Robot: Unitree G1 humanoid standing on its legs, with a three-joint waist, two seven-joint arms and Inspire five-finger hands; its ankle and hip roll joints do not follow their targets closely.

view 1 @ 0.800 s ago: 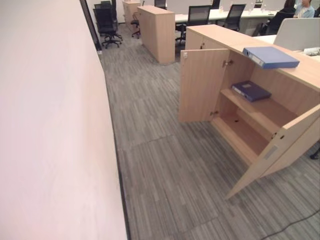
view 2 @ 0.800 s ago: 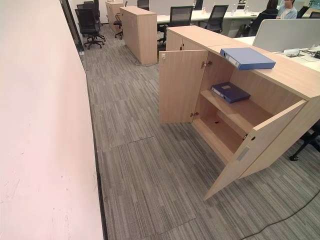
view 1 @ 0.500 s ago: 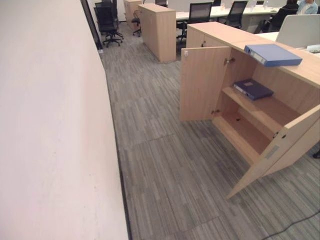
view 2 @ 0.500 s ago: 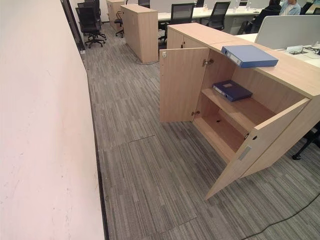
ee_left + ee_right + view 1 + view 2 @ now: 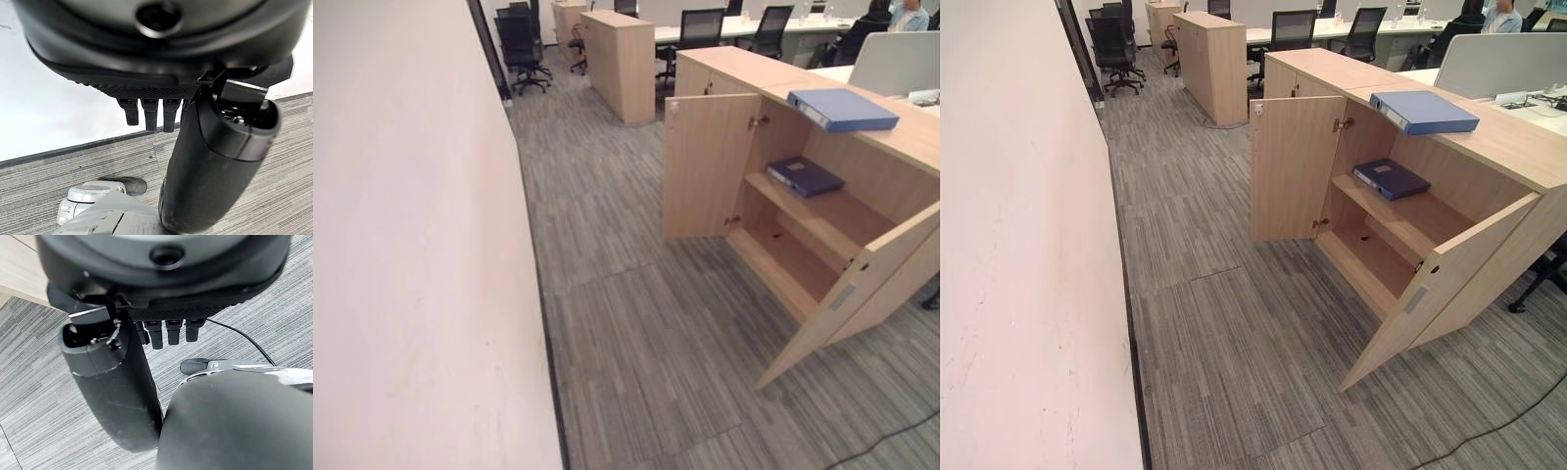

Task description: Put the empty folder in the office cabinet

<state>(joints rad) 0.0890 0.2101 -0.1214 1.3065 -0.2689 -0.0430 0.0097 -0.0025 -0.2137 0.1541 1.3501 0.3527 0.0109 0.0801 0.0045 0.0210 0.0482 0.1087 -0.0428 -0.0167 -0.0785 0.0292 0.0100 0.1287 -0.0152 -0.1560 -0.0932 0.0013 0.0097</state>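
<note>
1. Ahead and to our right stands the office cabinet, a low wooden unit with both doors swung wide, the far door standing square to the front and the near door angled out over the carpet.
2. A light blue folder lies flat on the cabinet's top, near its front edge and above the open compartment (whether it is empty we cannot tell from here).
3. A second, dark blue folder lies flat on the upper shelf inside, toward the far end; the lower shelf beneath it is bare wood.
4. Our left hand hangs over grey striped carpet beside a white wall base, its fingers extended straight past the palm and the thumb standing out from them, nothing held.
5. Our right hand likewise hangs above the carpet, fingers straight, thumb apart, nothing between them; the cabinet's wood shows at the edge of its wrist view.
6. A pale wall runs along our left side, well apart from the cabinet.
7. Further back we see another wooden cabinet, black office chairs, and a long white counter with a person seated at the far right.
</note>
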